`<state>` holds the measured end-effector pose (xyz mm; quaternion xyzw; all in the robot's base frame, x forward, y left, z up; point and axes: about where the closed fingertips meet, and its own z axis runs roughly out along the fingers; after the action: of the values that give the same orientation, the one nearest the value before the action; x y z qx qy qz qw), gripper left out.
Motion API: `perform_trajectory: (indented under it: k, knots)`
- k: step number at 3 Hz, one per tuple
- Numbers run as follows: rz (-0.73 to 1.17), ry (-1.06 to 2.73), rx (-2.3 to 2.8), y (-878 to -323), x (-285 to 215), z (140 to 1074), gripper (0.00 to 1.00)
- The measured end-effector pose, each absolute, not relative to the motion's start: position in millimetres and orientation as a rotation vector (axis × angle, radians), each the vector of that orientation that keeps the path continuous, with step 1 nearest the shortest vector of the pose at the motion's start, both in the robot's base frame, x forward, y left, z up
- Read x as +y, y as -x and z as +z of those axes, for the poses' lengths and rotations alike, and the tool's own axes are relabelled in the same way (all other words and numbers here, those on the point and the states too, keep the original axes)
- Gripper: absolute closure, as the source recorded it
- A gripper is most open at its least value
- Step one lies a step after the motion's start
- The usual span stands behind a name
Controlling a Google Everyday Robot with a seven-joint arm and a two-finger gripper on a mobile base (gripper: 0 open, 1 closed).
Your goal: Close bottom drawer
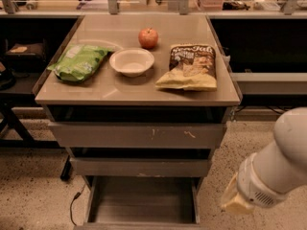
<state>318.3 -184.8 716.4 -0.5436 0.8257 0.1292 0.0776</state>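
The bottom drawer (141, 202) is the narrowest of three grey-brown drawers under the table. It stands pulled out toward me, with its shallow tray showing bare; its front lies at the picture's lower edge. Above it are the mid-width drawer front (140, 167) and the widest front (136, 135) with pale scratch marks. My white arm comes in at the lower right, and my gripper (234, 201) shows only as a pale yellowish end. It hangs to the right of the open drawer, clear of it, above the floor.
On the tabletop (115, 87) lie a green bag (79, 61), a white bowl (131, 61), a red apple (148, 37) and a chip bag (189, 67). A black cable (73, 202) lies on the speckled floor at the left. Dark shelving flanks both sides.
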Motion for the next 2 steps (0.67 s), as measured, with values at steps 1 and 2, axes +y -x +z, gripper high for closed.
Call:
perform_trajectory:
  k: [1, 2]
  knots:
    - [0.509, 1.558, 2.576, -299, -183, 632, 1.00]
    - [0.619, 1.491, 2.665, -287, -181, 560, 1.00]
